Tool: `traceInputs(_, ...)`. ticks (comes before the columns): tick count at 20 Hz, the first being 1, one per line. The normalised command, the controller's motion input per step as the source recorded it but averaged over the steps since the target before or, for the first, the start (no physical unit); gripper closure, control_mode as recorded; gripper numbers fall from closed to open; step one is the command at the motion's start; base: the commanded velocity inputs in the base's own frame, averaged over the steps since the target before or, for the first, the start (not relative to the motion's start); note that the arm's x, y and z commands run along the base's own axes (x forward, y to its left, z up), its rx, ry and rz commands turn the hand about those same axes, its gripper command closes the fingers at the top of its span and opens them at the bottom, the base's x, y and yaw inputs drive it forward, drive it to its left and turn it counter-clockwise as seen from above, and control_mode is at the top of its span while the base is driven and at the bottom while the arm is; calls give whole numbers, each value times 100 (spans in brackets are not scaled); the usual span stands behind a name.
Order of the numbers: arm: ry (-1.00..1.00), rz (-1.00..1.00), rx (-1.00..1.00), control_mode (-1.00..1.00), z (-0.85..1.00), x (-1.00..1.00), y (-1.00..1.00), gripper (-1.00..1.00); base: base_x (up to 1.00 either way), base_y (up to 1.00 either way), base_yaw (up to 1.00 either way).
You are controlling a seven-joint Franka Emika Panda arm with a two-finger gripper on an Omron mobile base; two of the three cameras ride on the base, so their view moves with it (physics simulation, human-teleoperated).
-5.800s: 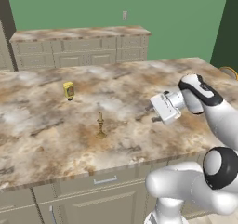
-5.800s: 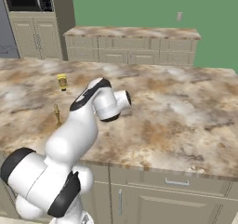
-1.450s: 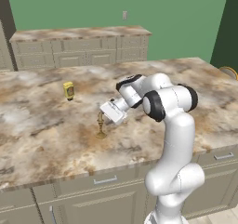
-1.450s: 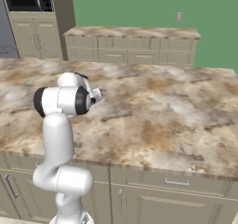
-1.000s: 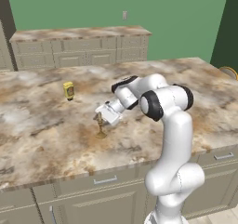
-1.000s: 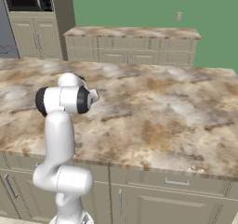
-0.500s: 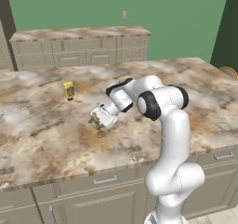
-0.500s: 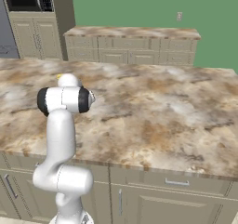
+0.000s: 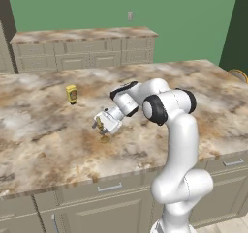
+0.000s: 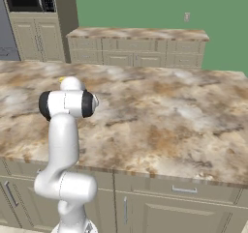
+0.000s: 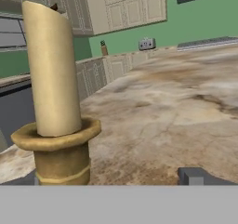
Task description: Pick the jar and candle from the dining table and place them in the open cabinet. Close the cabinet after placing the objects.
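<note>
Dining table (image 9: 43, 130) carries candle (image 9: 103, 133), yellow container (image 9: 71, 94)

Candle (image 9: 103, 130) largely hidden behind gripper (image 9: 100, 124) in left base view, only its flared base showing below the hand and some of its upper part left of the fingers. Holder's lower stem cut off in hand view. Finger contact with candle impossible to tell.

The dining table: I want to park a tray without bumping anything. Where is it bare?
The dining table is bare across its right half, past the arm toward the far right corner, and along the near edge. It is crowded left of centre, around the candle, the gripper and the yellow container.
</note>
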Motion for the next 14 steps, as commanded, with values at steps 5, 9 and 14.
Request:
traceInputs(5,1,0,0,-100,0,8,0,100,0,0,0)
traceInputs(9,0,0,0,-100,0,0,0,100,0,0,0)
traceInputs(14,0,0,0,-100,0,0,0,100,0,0,0)
